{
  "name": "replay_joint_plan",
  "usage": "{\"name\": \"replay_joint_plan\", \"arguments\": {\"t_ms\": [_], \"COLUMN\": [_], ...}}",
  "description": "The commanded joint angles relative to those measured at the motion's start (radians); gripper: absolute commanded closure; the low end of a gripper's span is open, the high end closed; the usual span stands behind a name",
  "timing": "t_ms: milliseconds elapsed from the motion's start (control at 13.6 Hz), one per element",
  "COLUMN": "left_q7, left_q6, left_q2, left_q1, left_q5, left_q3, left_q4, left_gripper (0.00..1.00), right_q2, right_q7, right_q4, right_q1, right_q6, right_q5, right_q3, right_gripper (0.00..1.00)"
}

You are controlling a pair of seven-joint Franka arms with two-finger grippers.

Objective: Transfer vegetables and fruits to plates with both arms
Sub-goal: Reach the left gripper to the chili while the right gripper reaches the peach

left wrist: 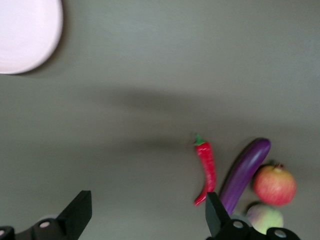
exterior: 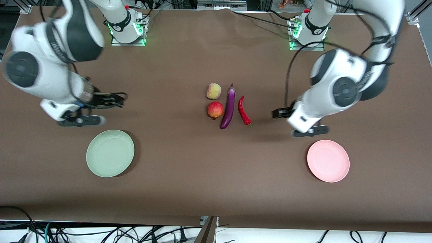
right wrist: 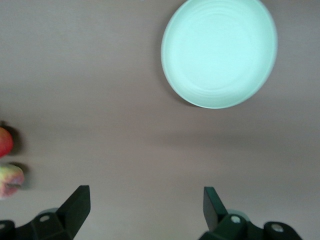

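The purple eggplant (exterior: 228,107) lies mid-table with the red chili pepper (exterior: 243,110) beside it toward the left arm's end. On its other flank sit the peach (exterior: 214,91) and, nearer the front camera, the red pomegranate-like ball (exterior: 215,110). The green plate (exterior: 110,153) lies toward the right arm's end and the pink plate (exterior: 328,161) toward the left arm's end. My left gripper (exterior: 294,122) hangs open and empty over bare cloth between chili and pink plate. In the left wrist view the chili (left wrist: 206,167) and eggplant (left wrist: 245,172) show. My right gripper (exterior: 98,109) is open and empty over cloth beside the green plate (right wrist: 220,50).
A brown cloth (exterior: 189,175) covers the whole table. Both arm bases (exterior: 125,25) stand at the edge farthest from the front camera. Cables hang below the near edge (exterior: 101,233).
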Motion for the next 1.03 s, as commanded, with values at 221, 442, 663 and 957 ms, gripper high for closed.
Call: {"name": "replay_joint_plan", "arguments": {"t_ms": [221,442,663,957], "left_q7": [-0.154,-0.252,-0.271,-0.269], "left_q6": [0.248,0.311,0.335,0.364], "left_q2": [0.122,0.201,0.244,0.258], "left_q1": [-0.111,-0.177,-0.197,-0.204], "left_q5": [0.042,0.042,0.046,0.047], "left_q3": [0.008,0.008,0.009,0.013], "left_q4": [-0.102,-0.111,-0.11,-0.11], "left_gripper": [0.0,0.0,0.0,0.06], "right_q2": [0.105,0.133,0.191,0.239], "right_q7": [0.062,0.096,0.152,0.281], "right_q4": [-0.007,-0.056,-0.066,-0.092], "right_q1": [0.121,0.183,0.256,0.373], "right_q6": [0.095,0.19,0.25,0.356], "right_q5": [0.107,0.142,0.219,0.221], "right_q3": [-0.005,-0.005,-0.005,-0.005], "right_gripper": [0.0,0.0,0.0,0.0]}}
